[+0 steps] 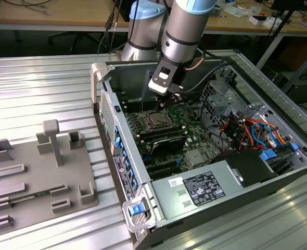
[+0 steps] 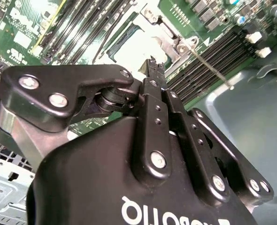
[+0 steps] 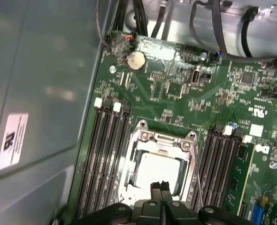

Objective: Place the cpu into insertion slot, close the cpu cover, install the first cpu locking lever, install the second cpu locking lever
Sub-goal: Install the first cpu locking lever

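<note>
The end effector (image 3: 162, 188), its fingertips pressed together and holding nothing, hovers just above one edge of the socket. Directly beneath it, the cpu (image 3: 157, 169) sits flat in the insertion slot, silvery top up. The cpu cover (image 3: 164, 137) lies down around it, framing the chip. Just beside the socket, a thin locking lever (image 2: 209, 65) angles out over the memory slots (image 3: 103, 154) and appears unlatched. Placement and cover-closing look done; the levers seem left to do. Farther out is the open computer case (image 1: 123, 156), then a grey fixture tray (image 1: 39, 177) on the ribbed bench (image 1: 39, 88).
</note>
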{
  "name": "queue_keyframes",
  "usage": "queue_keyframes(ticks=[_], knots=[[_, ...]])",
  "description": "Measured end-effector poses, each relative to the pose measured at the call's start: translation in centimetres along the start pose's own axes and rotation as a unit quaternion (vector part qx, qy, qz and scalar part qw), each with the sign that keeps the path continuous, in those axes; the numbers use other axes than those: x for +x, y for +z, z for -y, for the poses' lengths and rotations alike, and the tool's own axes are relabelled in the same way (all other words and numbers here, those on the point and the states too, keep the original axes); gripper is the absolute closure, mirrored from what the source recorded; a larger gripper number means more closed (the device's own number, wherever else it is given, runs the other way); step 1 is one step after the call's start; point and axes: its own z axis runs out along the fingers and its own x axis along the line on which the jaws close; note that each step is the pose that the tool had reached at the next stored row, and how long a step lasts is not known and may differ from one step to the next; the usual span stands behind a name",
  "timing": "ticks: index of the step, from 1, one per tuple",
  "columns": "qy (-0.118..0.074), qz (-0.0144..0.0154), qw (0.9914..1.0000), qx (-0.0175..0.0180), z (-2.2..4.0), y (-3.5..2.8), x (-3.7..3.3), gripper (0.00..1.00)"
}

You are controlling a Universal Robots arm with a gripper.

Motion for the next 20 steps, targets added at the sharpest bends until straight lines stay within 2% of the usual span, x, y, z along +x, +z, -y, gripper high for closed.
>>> queue_keyframes(ticks=[2, 5, 13, 15, 20], knots=[[-0.002, 0.0001, 1.00000, 0.0000, 0.40, 0.00, 0.09, 0.89], [-0.008, 0.0001, 0.99997, 0.0000, 1.34, 0.01, 0.32, 0.89], [-0.021, 0.0002, 0.99979, -0.0001, 2.97, 0.02, 0.71, 0.89], [-0.027, 0.0002, 0.99964, -0.0002, 3.27, 0.03, 0.78, 0.89], [-0.029, 0.0003, 0.99959, -0.0001, 3.33, 0.02, 0.79, 0.89]])
